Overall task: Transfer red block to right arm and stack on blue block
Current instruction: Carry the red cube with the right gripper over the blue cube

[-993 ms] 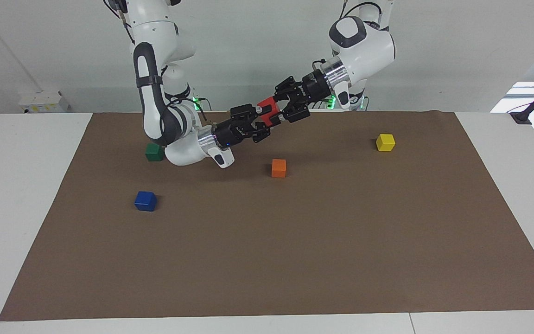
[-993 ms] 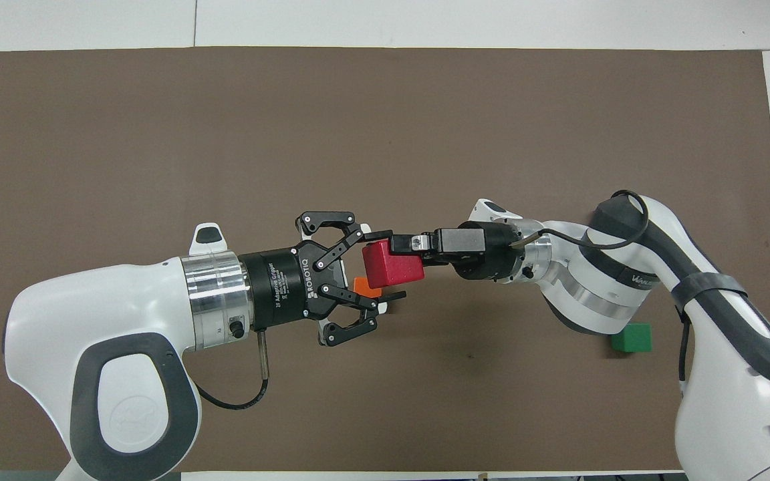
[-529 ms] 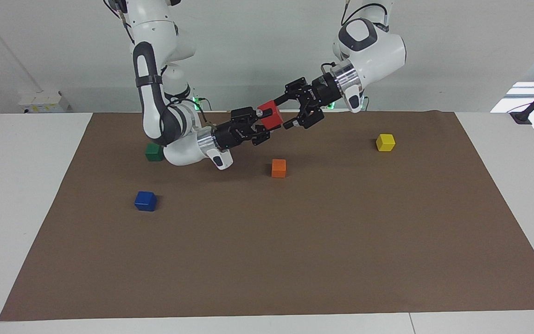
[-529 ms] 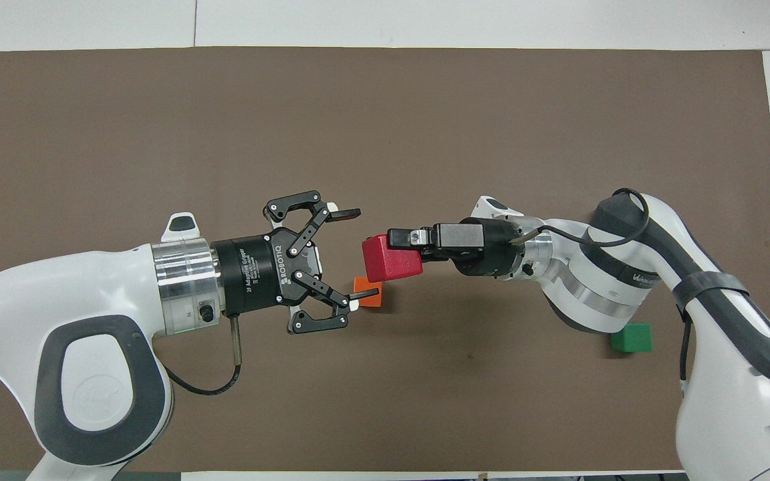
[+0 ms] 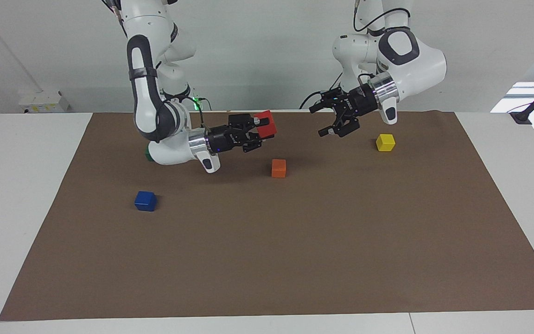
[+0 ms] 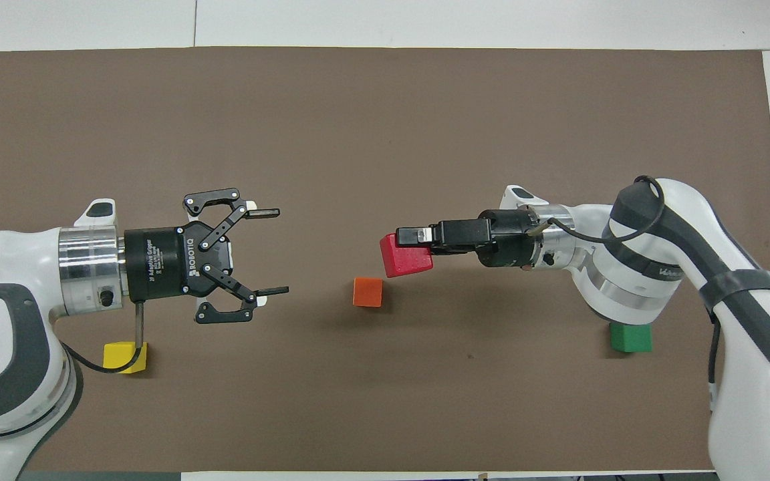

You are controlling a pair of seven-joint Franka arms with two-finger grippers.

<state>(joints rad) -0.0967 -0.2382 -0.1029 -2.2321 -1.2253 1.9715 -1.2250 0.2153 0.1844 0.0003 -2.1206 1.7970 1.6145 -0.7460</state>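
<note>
The red block (image 5: 265, 123) is held in the air by my right gripper (image 5: 261, 126), which is shut on it, over the brown mat (image 5: 295, 255) beside the orange cube. It also shows in the overhead view (image 6: 409, 259), gripped by the right gripper (image 6: 406, 248). My left gripper (image 5: 319, 120) is open and empty, apart from the red block, over the mat near the yellow cube; it shows in the overhead view (image 6: 275, 252) too. The blue block (image 5: 145, 201) lies on the mat toward the right arm's end, hidden under the right arm in the overhead view.
An orange cube (image 5: 278, 168) (image 6: 367, 292) lies mid-mat. A yellow cube (image 5: 385, 142) (image 6: 125, 356) lies toward the left arm's end. A green cube (image 6: 631, 337) lies nearer to the robots than the blue block, partly under the right arm.
My left gripper has let go of the red block and drawn back toward its own end, fingers open. My right gripper keeps the block and has pulled back slightly.
</note>
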